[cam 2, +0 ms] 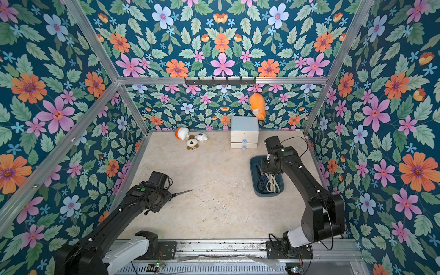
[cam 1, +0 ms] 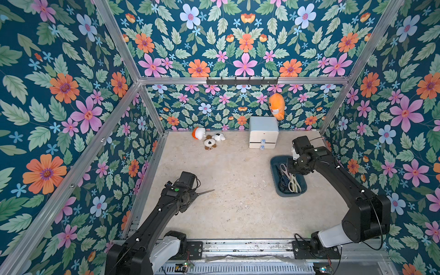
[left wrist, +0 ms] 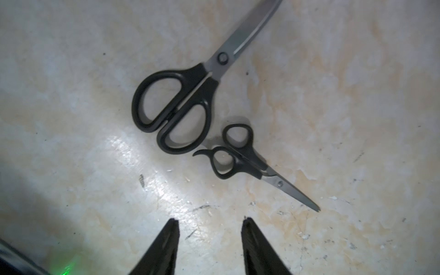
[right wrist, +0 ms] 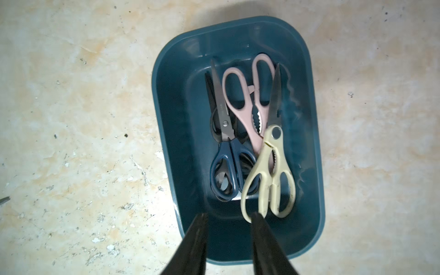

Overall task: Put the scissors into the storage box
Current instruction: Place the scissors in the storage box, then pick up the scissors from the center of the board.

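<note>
Two black-handled scissors lie on the table in the left wrist view, a large pair (left wrist: 195, 88) and a small pair (left wrist: 247, 164), their handles nearly touching. My left gripper (left wrist: 210, 220) hovers just short of them, open and empty. In both top views only a blade (cam 1: 206, 191) (cam 2: 184, 192) shows past the left wrist. The teal storage box (right wrist: 307, 133) (cam 1: 289, 194) holds a dark-blue-handled pair (right wrist: 225, 152), a pinkish pair (right wrist: 253, 138), a cream pair (right wrist: 266, 152) and a black pair underneath. My right gripper (right wrist: 229, 215) hangs open over the box's near end, holding nothing.
A white two-drawer cabinet (cam 1: 263, 133) stands at the back, just behind the box. Three small plush toys (cam 1: 209, 139) lie at the back middle. An orange plush (cam 1: 277, 106) hangs from the hook rail (cam 1: 242, 81). Patterned walls close in three sides.
</note>
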{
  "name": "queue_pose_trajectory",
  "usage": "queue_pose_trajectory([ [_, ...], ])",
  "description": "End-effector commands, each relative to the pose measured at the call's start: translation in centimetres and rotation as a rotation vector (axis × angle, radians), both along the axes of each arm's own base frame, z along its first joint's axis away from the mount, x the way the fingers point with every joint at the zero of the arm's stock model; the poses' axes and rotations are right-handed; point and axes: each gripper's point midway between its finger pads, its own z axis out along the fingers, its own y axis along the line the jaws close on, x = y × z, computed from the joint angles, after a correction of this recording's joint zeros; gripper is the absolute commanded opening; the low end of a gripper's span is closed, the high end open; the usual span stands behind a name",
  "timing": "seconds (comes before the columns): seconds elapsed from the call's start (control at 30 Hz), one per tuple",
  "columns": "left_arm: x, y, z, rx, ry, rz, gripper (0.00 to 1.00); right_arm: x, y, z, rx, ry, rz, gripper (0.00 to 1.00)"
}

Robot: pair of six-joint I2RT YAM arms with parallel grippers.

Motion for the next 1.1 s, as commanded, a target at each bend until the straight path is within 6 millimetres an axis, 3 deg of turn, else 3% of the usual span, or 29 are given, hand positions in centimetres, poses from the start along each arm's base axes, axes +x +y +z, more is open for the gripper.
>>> queue_pose_trajectory([
  [0.0,-0.9,-0.8,-1.1,-0.113,0.048,0.026,0.43,-0.8,0.7,0.0,0.016,0.022,-0.003,0.34],
  [0.23,1.0,-0.9,-0.7,-0.156,0.04,0.056,0.42,-1.3,1.8,0.2,0.054,0.02,0.011,0.35],
  [0.37,1.6,-0.5,-1.1,-0.195,0.092,0.116,0.33,-1.4,1.7,0.3,0.051,0.019,0.011,0.34],
  [0.6,2.6,-0.4,-1.4,-0.264,0.112,0.169,0.31,-2.1,1.1,-0.4,0.029,0.022,0.001,0.34],
  [1.07,2.0,0.6,-3.4,-0.234,0.174,0.21,0.29,-2.1,0.7,-0.6,0.016,0.004,-0.018,0.34],
])
